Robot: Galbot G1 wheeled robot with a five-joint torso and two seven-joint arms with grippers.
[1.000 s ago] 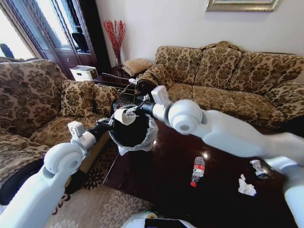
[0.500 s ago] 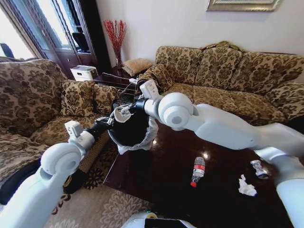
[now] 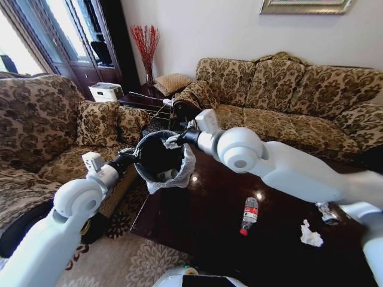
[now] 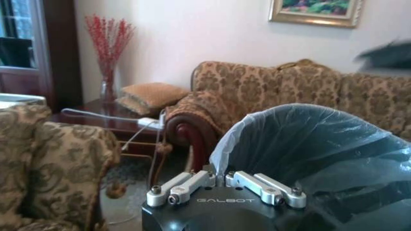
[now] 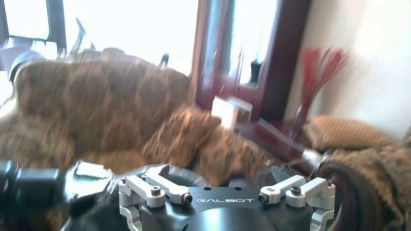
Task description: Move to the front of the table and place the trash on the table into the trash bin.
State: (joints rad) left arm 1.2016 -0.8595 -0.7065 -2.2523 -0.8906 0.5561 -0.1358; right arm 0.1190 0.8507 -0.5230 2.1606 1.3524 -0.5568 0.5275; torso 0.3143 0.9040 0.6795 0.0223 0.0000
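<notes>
Patterned sofas (image 3: pixel 287 89) wrap round this sitting room, one along the far wall and another on my left, with a vase of red twigs (image 3: pixel 145 45) in the far corner by the tall windows. Before me lies the dark glossy desk (image 3: pixel 203 221), its near-left corner pointing toward my base.

My left jaws (image 3: pixel 133 154) are clamped on the near-left rim of the bin (image 3: pixel 157 158), holding it tilted up off the floor just past the desk's far-left corner, its white liner (image 3: pixel 182 173) spilling over the edge. From my left wrist I see the liner's grey inside (image 4: pixel 321 139) right ahead, with my fingers (image 4: pixel 257 185) drawn in on the rim.

My right arm reaches across the desk to the bin's far rim. My right jaws (image 3: pixel 172 142) sit over the bin's mouth wide open, with nothing between them. From my right wrist the fingers (image 5: pixel 147 187) stand spread apart, the left sofa blurred beyond them.

Something pale lies low inside the bin. On the desk are a bottle (image 3: pixel 249 215) with a red label on its side near the middle, a tissue (image 3: pixel 310 234) to its right, and a silver can (image 3: pixel 326 212) just beyond that, partly behind my right arm.
</notes>
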